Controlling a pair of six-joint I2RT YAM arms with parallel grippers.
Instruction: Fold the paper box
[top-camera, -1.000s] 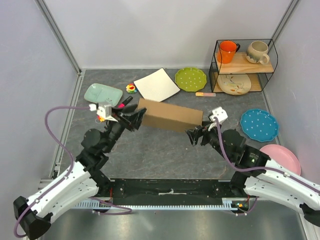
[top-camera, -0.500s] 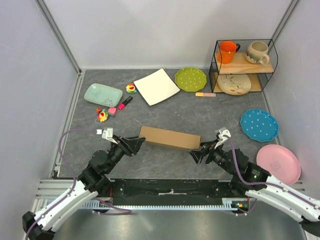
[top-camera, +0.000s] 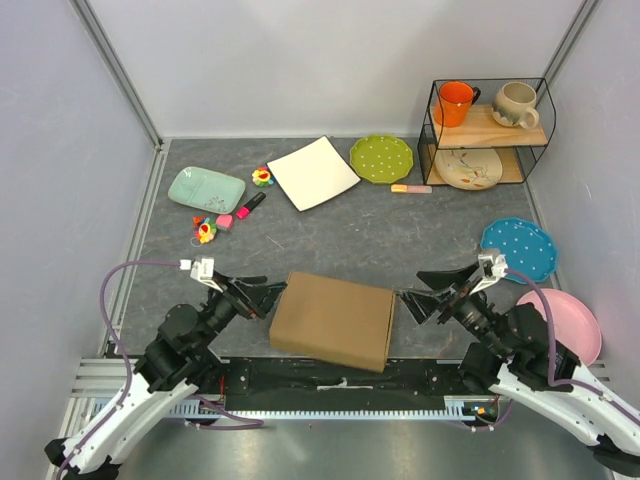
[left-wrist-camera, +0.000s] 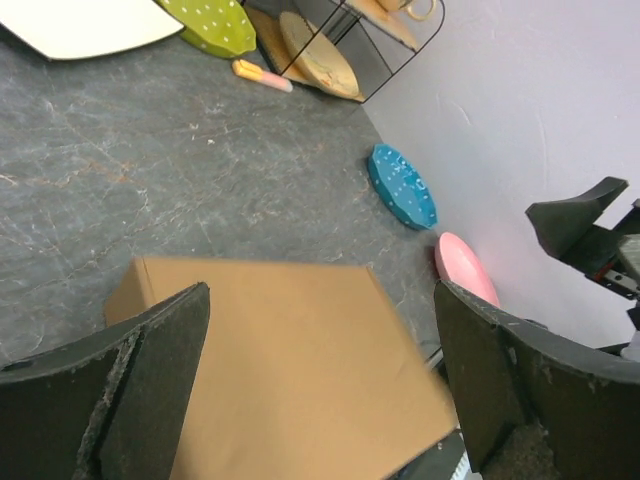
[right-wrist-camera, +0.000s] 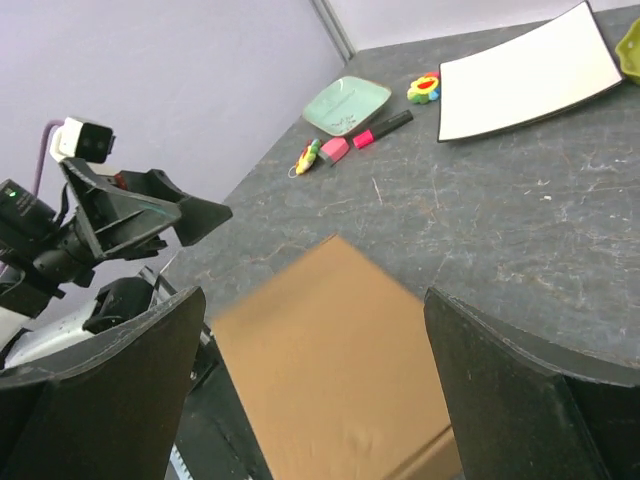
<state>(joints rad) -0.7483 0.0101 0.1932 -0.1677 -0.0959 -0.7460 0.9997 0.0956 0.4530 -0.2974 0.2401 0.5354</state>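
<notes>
The paper box (top-camera: 333, 320) is a closed brown cardboard box coming down through the air at the table's near edge, its front overhanging the black rail. My left gripper (top-camera: 264, 296) is open just left of the box, fingertips by its left edge. My right gripper (top-camera: 418, 298) is open just right of it, a little apart. In the left wrist view the box (left-wrist-camera: 270, 370) lies blurred below my open left gripper (left-wrist-camera: 325, 400). In the right wrist view the box (right-wrist-camera: 330, 370) lies blurred below my open right gripper (right-wrist-camera: 315, 400). Neither gripper holds anything.
A white square plate (top-camera: 313, 172), a green dotted plate (top-camera: 381, 157), a mint dish (top-camera: 206, 187) and small toys (top-camera: 262, 177) lie at the back. A wire rack with mugs (top-camera: 487, 120) stands back right. Blue (top-camera: 517, 248) and pink (top-camera: 560, 318) plates lie right.
The box was pinched upright between both grippers and carried toward the near edge. Now it is coming down toward the table, and both grippers have drawn slightly away from its ends.
</notes>
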